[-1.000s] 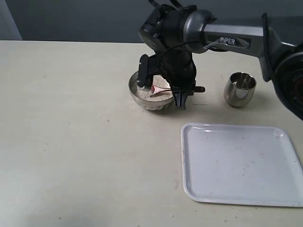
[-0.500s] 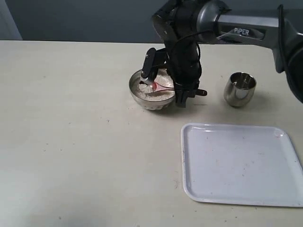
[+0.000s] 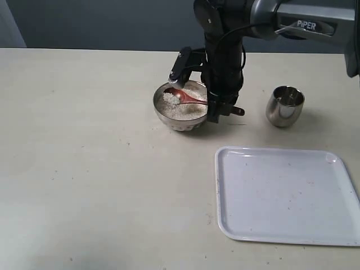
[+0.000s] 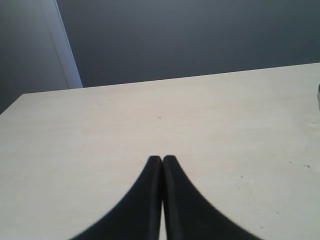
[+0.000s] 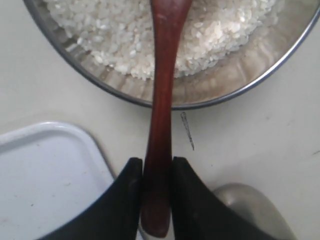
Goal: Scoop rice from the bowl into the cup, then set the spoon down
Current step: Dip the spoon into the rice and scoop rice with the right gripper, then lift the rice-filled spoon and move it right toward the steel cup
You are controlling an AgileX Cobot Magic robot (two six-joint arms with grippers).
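One steel bowl (image 3: pixel 181 120) sits on the table (image 3: pixel 84 169), holding one heap of rice (image 3: pixel 188 110). The right gripper (image 5: pixel 156 165), just beside the bowl's rim, is clenched on the handle end of the single wooden spoon (image 3: pixel 184 99), whose oval head lies over the rice with grains on it. One steel cup (image 3: pixel 284 107) stands well apart, right of the bowl. One white tray (image 3: pixel 287 197) lies nearer the camera than the bowl. The left gripper (image 4: pixel 162 159) has its fingers pressed together over bare table.

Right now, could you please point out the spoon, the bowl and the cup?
spoon (image 5: pixel 162 100), right wrist view, on its handle.
bowl (image 3: pixel 171 121), exterior view, on its outer wall.
cup (image 3: pixel 281 113), exterior view, on its side.
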